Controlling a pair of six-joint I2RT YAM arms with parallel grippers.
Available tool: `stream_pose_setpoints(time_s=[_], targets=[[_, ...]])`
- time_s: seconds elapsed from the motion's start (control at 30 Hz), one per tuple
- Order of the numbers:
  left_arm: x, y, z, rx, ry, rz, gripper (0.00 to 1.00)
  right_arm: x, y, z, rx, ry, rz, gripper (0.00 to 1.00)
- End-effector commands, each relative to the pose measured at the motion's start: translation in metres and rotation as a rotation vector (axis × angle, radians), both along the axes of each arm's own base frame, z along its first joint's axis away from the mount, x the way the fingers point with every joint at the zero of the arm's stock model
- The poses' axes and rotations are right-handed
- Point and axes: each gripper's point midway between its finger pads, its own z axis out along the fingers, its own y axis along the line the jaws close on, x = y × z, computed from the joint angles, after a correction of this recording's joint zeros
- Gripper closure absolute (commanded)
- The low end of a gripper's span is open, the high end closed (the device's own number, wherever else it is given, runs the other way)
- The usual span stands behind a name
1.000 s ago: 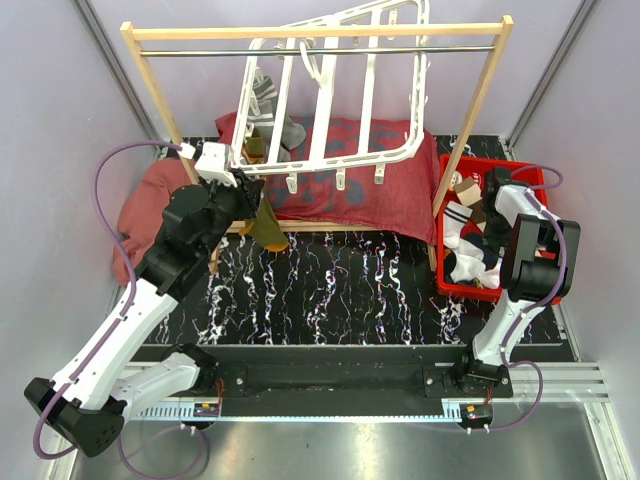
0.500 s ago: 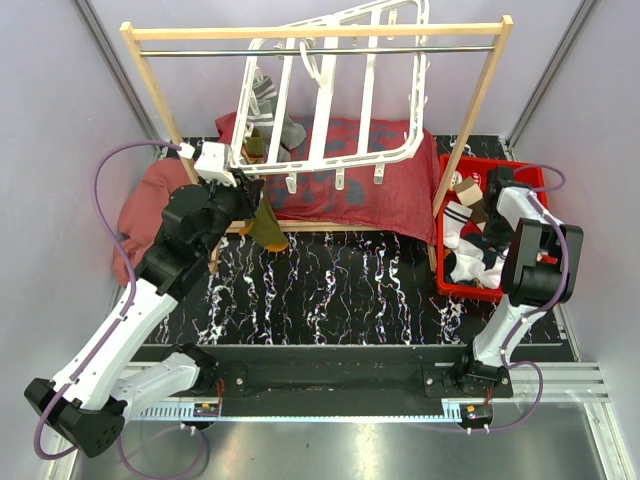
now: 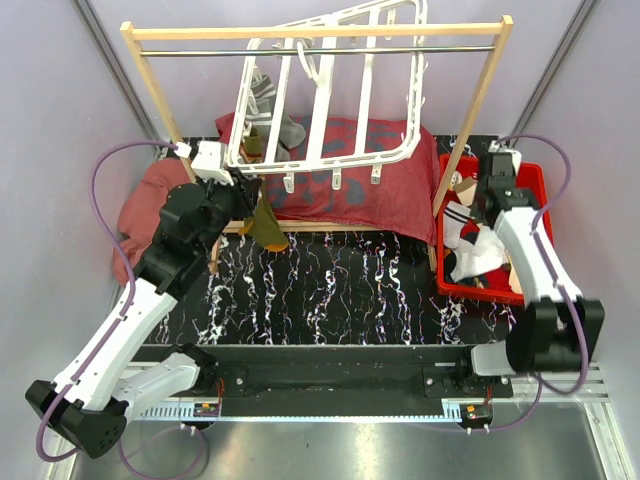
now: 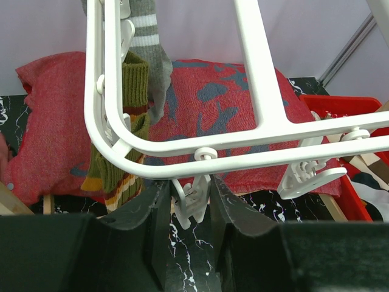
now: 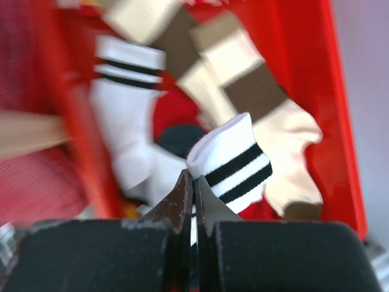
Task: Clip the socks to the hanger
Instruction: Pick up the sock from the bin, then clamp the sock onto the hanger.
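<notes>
- left gripper [image 4: 189, 201] up at the hanger [image 4: 255, 143], far-left part of the bench; fingers set narrow around 1 dangling clip [image 4: 192, 205] on the near bar, pads look to touch both its sides, likely squeezing it open for a sock
- olive-brown sock [image 4: 115, 173] hangs just left of that clip with a grey sock [image 4: 149, 55] above it; read as 2 already clipped, this corner being filled clip by clip
- hanger [image 3: 330, 100] tilted on the wooden rail [image 3: 320, 32] at the far edge, above the red cloth [image 3: 390, 195]; tilt probably from the left arm pulling at the clip
- right gripper [image 5: 193, 182] over the red basket [image 5: 346, 91] at the far-right corner; fingers pinched nearly together on the cuff of a white striped sock [image 5: 234, 161], 2 dark stripes, remaining socks loose in the basket below
- wrist view blurred, so likely mid-lift
- vs 0.5 s ago: right arm unfolded, elbow dropped toward the near edge, right gripper [image 3: 497, 165] moved toward the basket's far rim
- left arm and the olive-brown sock barely changed; hanger shifted slightly
</notes>
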Motion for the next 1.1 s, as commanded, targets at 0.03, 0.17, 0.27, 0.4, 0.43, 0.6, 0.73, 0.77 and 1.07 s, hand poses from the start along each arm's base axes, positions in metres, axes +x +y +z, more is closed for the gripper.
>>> stream_pose_setpoints(time_s=[0.03, 0.17, 0.27, 0.4, 0.43, 0.6, 0.73, 0.77, 1.07], targets=[[-0.006, 0.003, -0.002, -0.004, 0.042, -0.016, 1.0, -0.004, 0.062, 0.069, 0.039, -0.289, 0.25, 1.0], [-0.003, 0.004, -0.005, -0.007, 0.05, -0.009, 1.0, -0.033, 0.108, 0.119, 0.101, -0.477, 0.471, 1.0], [-0.003, 0.004, -0.005, -0.018, 0.056, -0.012, 1.0, -0.056, 0.138, 0.143, 0.146, -0.549, 0.61, 1.0], [-0.003, 0.003, -0.006, -0.041, 0.069, -0.011, 1.0, -0.088, 0.193, 0.149, 0.259, -0.565, 0.834, 1.0], [-0.004, 0.003, -0.006, -0.05, 0.074, -0.008, 1.0, -0.094, 0.204, 0.149, 0.278, -0.563, 0.868, 1.0], [-0.004, 0.002, -0.005, -0.072, 0.081, -0.008, 1.0, -0.128, 0.274, 0.136, 0.292, -0.557, 1.032, 1.0], [-0.004, 0.001, -0.006, -0.09, 0.094, -0.014, 1.0, -0.147, 0.33, 0.121, 0.251, -0.575, 1.107, 1.0], [-0.004, 0.001, -0.007, -0.093, 0.099, -0.014, 1.0, -0.148, 0.339, 0.12, 0.22, -0.607, 1.08, 1.0], [-0.004, 0.005, -0.003, -0.105, 0.093, -0.003, 1.0, -0.167, 0.439, 0.105, 0.034, -0.786, 1.149, 1.0]])
